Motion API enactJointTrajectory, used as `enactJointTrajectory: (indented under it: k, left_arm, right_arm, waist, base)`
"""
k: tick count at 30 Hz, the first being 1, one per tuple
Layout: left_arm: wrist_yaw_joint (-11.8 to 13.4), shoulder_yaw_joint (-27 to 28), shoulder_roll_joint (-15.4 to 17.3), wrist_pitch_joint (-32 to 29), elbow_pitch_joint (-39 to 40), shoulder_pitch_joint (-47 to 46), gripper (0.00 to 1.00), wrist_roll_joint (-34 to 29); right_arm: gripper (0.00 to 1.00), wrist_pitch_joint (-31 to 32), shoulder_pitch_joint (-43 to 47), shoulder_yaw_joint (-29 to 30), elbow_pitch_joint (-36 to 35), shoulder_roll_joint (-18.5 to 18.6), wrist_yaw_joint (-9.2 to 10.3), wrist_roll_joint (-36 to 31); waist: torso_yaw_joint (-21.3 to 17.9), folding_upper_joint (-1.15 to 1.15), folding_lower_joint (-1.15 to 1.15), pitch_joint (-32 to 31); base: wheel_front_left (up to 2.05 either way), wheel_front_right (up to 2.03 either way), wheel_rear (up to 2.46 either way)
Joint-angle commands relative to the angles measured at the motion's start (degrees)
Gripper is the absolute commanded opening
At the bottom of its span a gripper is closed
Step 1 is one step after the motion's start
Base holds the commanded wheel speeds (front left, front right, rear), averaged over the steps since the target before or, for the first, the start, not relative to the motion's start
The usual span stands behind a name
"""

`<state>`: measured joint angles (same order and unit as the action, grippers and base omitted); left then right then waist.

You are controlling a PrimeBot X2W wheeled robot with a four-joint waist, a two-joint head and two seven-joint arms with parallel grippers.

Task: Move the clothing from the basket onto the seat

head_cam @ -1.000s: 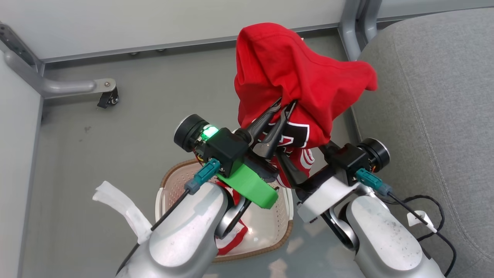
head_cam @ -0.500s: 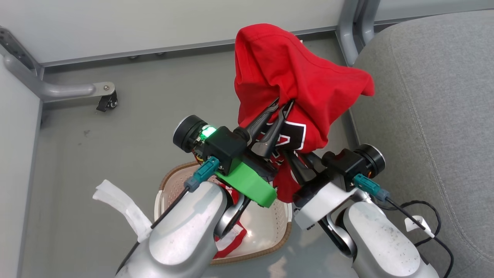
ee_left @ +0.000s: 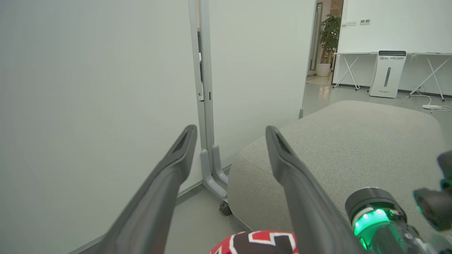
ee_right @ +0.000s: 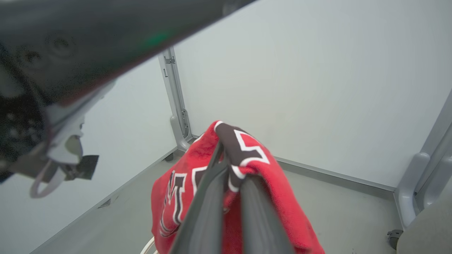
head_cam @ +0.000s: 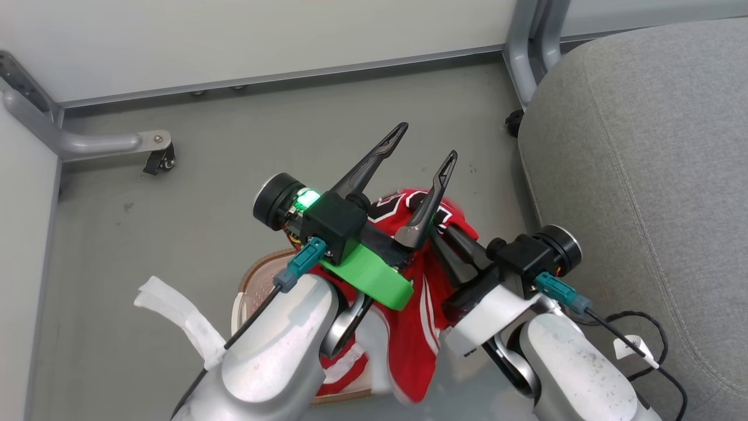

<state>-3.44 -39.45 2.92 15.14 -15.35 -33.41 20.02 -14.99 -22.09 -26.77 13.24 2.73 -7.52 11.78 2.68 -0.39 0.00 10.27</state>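
Hanging over the basket (head_cam: 250,275), the red "23" jersey (ee_right: 254,155) was draped on the R pincer (ee_right: 231,169). Its two fingers were clamped tight together on a fold of the cloth. The jersey's loose end trailed down by the basket's right rim, blurred. More red/white cloth (head_cam: 345,365) lay inside the basket. The L pincer (head_cam: 428,141), raised past the basket's far side, stood spread wide w/ nothing in it. The grey seat (head_cam: 643,146) sat right of the basket, apart from the jersey.
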Motion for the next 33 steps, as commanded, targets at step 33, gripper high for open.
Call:
enactJointTrajectory:
  k: [33]
  left_arm:
    - [-0.98,-0.62,1.91,0.00,-2.97,-1.49,1.00,-4.97]
  right_arm:
    - [0.00,-0.23,4.71,18.89,-7.41,0.81,0.06,-5.95]
  waist:
    - [-12.54,0.39,0.00,5.79]
  base:
    - [0.00,0.00,0.00]
